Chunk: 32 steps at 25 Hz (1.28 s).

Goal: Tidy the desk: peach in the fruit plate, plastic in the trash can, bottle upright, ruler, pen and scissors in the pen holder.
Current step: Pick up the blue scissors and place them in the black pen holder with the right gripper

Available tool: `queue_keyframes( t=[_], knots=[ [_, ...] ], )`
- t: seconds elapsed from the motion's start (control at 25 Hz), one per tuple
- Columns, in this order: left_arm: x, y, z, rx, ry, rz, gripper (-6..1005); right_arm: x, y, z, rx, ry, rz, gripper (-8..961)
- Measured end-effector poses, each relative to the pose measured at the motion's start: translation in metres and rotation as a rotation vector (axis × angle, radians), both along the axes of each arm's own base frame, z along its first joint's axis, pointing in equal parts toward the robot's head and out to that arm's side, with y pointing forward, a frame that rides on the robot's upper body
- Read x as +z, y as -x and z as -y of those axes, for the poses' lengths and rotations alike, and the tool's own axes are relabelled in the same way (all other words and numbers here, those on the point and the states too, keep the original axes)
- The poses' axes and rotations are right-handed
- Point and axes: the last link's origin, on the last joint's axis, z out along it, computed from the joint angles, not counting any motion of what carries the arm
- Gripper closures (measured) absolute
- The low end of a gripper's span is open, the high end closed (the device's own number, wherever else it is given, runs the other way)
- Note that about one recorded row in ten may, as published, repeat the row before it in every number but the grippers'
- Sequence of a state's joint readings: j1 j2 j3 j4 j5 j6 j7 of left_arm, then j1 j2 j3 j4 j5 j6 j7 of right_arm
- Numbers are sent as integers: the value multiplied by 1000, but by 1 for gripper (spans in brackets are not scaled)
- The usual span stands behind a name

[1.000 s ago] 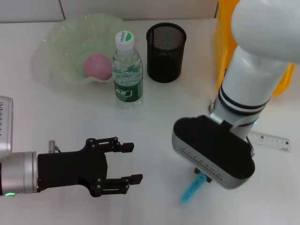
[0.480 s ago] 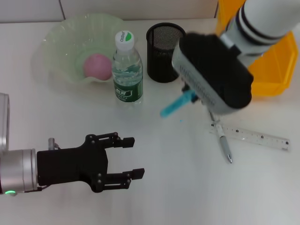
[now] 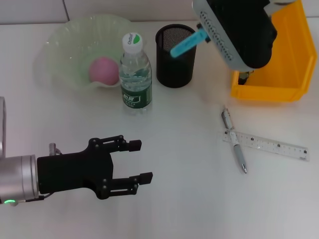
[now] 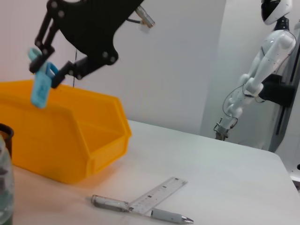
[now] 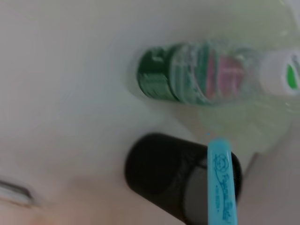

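Holding: right gripper (image 4: 44, 70), top right of the head view, its fingers (image 4: 70, 70) clenched on the blue loop end of the scissors (image 3: 188, 42).
Scissors: turquoise sheath slants down and left from the fingers in the head view, its tip over the rim of the holder (image 3: 176, 56); in the right wrist view the sheath sits above the holder's open mouth, not yet inside it.
Left gripper (image 3: 138, 163): lower left of the head view, low over the surface (image 3: 174, 199), fingers (image 3: 130, 145) released and spread, nothing between them, well apart from every task thing.
Holder: black mesh cup, upper centre of the head view, upright, just right of the bottle (image 3: 135, 72).
Bottle: upright, white cap up, between plate (image 3: 60, 45) and holder, touching the plate's front rim as far as can be told.
Peach (image 3: 104, 70): pink, lying in the plate, upper left of the head view.
Bin (image 3: 289, 64): yellow, upper right of the head view, partly behind the right gripper; its inside is not visible enough to tell what it holds.
Pen (image 3: 234, 141): silver, flat on the surface, right of centre, running from upper left to lower right.
Ruler (image 3: 271, 145): clear, flat on the surface, crossing over the pen near its middle and reaching toward the right edge of the frame.
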State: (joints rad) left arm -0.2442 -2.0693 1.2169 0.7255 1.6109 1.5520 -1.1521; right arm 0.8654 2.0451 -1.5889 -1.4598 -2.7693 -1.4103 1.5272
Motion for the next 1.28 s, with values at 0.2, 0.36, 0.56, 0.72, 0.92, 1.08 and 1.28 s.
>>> queue_keyframes(
  t=[0.2, 0.36, 0.56, 0.72, 0.92, 1.08, 1.28],
  knots=[
    [3, 1, 0, 9, -12, 11, 242, 5, 3, -11, 39, -54, 21, 719],
    [4, 2, 1, 14, -12, 12, 240, 7, -1, -23, 64, -102, 72, 718],
    [5, 4, 1, 18, -17, 12, 238, 3, -2, -29, 83, -113, 117, 718],
    [6, 4, 1, 22, -21, 12, 237, -3, -3, -30, 95, -105, 141, 718],
    [6, 5, 2, 26, -22, 12, 235, -13, -4, -32, 107, -80, 177, 717],
    [6, 5, 3, 27, -21, 13, 233, -18, -3, -37, 122, -65, 209, 717],
    [5, 5, 3, 27, -22, 15, 231, -23, -2, -43, 147, -53, 244, 716]
  ],
)
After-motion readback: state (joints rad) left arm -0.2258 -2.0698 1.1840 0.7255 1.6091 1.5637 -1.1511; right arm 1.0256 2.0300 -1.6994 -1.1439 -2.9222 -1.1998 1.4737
